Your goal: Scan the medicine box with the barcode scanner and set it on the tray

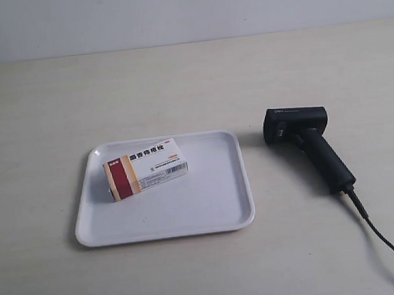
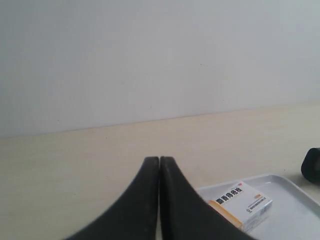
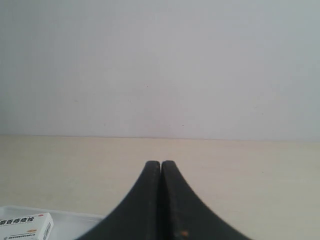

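Both my grippers hang clear of everything: the left gripper (image 2: 159, 162) has its fingers pressed together on nothing, and the right gripper (image 3: 160, 165) is clenched empty the same way. Taking the tray (image 1: 223, 217) as my landmark, the medicine box (image 1: 145, 168) lies flat inside it, toward the tray's left-hand part in the exterior view, not touching the rim. I judge it light, thin cardboard, stiff enough but easy to crush, so a gentle pinch across its two long side faces looks best. Its long axis runs roughly along the tray's long side, slightly tilted, with the dark red band end toward the tray's left rim and the barcode on the near side face. Off the tray's right rim, just beside it on the table (image 1: 43, 98), the barcode scanner (image 1: 308, 142) lies on its side, rigid, heavier I'd guess: head toward the tray, handle angling away from the tray toward the near edge, cable trailing on. The handle is my hold.
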You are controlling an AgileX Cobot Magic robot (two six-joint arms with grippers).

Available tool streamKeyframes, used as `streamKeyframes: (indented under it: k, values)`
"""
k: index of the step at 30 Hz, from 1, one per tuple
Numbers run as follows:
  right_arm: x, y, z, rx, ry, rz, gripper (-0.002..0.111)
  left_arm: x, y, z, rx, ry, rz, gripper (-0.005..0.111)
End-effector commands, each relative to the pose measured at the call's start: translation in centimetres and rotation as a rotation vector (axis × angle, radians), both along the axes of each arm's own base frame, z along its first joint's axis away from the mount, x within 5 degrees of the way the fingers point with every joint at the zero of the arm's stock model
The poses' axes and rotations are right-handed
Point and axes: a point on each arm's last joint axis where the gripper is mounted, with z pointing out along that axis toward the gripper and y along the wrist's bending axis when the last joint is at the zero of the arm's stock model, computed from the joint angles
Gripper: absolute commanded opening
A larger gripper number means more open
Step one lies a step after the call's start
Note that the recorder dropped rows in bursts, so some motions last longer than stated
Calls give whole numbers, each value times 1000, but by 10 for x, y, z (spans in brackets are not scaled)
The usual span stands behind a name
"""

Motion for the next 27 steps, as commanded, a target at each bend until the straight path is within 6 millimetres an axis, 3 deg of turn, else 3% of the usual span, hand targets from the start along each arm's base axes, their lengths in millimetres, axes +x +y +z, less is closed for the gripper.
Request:
streamKeyframes:
  k: [1,11,27]
  values:
    - [0,-1,0,3,-6,-6,1,-3,7,0,-30,-5,87,3]
    - [-1,-1,-1,2,-3,-6,1,-6,19,-9,-20,63,285,3]
    - [-1,-1,-1,2,-3,-6,1,-6,20,-10,-27,80,299,3]
